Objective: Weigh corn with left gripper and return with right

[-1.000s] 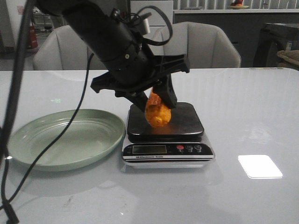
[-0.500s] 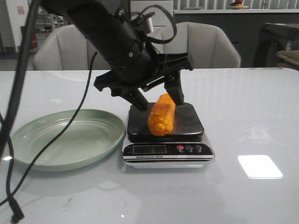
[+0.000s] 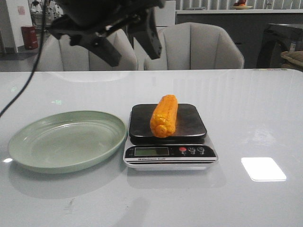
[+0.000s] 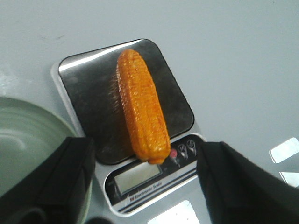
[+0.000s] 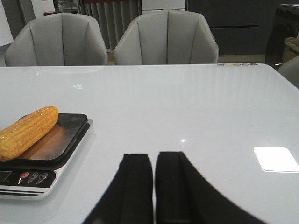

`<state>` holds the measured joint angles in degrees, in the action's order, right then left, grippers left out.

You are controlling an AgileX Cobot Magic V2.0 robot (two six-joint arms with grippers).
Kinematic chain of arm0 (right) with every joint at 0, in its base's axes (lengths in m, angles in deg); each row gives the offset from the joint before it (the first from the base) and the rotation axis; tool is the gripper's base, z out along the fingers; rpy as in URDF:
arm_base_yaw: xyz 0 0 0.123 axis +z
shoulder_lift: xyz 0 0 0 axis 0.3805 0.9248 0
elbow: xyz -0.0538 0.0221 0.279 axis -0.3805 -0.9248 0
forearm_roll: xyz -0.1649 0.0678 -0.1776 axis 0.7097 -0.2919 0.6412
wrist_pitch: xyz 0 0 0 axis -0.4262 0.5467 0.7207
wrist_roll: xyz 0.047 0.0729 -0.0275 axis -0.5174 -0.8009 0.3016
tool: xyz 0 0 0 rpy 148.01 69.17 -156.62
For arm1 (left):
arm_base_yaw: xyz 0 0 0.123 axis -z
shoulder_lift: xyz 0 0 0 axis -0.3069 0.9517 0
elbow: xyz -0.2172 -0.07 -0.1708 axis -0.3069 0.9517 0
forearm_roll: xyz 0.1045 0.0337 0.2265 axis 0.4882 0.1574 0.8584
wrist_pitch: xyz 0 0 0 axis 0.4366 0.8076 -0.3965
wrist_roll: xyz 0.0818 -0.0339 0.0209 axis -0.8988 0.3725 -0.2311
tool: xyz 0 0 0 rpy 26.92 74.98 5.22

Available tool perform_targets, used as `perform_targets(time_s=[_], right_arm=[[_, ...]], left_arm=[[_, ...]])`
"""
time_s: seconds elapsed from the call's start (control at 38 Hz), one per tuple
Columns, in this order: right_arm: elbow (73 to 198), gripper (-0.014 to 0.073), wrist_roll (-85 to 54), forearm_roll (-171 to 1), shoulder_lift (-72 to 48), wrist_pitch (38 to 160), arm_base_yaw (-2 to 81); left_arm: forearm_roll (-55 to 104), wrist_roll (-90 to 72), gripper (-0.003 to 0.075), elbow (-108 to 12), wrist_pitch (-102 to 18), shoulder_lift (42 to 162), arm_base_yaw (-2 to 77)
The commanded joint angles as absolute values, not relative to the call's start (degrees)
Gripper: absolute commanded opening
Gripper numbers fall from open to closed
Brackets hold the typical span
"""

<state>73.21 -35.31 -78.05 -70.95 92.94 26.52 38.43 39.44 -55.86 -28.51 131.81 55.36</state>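
Note:
The orange-yellow corn (image 3: 164, 115) lies lengthwise on the black platform of the scale (image 3: 189, 124). It also shows in the left wrist view (image 4: 141, 107) and the right wrist view (image 5: 27, 131). My left gripper (image 3: 131, 45) is open and empty, high above the table in front of the scale, its fingers (image 4: 70, 175) spread wide. My right gripper (image 5: 153, 156) is partly open and empty, low over the table to the right of the scale (image 5: 56, 149); it does not show in the front view.
A pale green plate (image 3: 28, 146) sits empty left of the scale, its rim also in the left wrist view (image 4: 28, 112). Grey chairs (image 3: 208, 45) stand behind the table's far edge. A bright light patch (image 3: 263, 169) lies on the table at the right.
My left gripper has let go of the corn, opened and risen well above the scale toward the front left. The corn now lies flat on the platform.

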Motion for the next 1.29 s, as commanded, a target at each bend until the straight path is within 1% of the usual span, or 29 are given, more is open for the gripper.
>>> perform_targets(time_s=[0.0, 0.39, 0.68, 0.79, 0.89, 1.03, 1.18, 1.26], right_arm=[[72.61, 0.0190, -34.90, -77.59, -72.07, 88.76, 26.15], [72.61, 0.0190, -34.90, -77.59, -72.07, 88.76, 26.15], [72.61, 0.0190, -34.90, -77.59, -72.07, 88.76, 26.15], [72.61, 0.0190, -34.90, -77.59, -72.07, 88.76, 26.15], [72.61, 0.0190, -34.90, -77.59, -72.07, 88.76, 26.15], [72.61, 0.0190, -34.90, -77.59, -72.07, 88.76, 26.15], [72.61, 0.0190, -34.90, -77.59, -72.07, 88.64, 26.15], [72.61, 0.0190, -34.90, -77.59, -72.07, 88.44, 26.15]], left_arm=[[39.61, 39.38, 0.0512, -52.38, -32.23, 123.28, 54.95], [44.69, 39.38, 0.0512, -33.26, -31.83, 95.80, 50.90], [49.84, 39.29, 0.0511, -25.31, -22.27, 75.24, 50.90], [52.11, 39.29, 0.0489, -22.67, -20.84, 68.74, 50.90], [53.27, 39.29, 0.0445, -20.33, -18.98, 62.78, 50.90], [54.55, 39.14, 0.0358, -18.30, -16.25, 56.34, 50.90], [55.69, 39.14, 0.0205, -15.69, -16.49, 49.33, 50.90], [55.69, 39.14, 0.0107, -15.07, -18.08, 46.67, 50.90]])
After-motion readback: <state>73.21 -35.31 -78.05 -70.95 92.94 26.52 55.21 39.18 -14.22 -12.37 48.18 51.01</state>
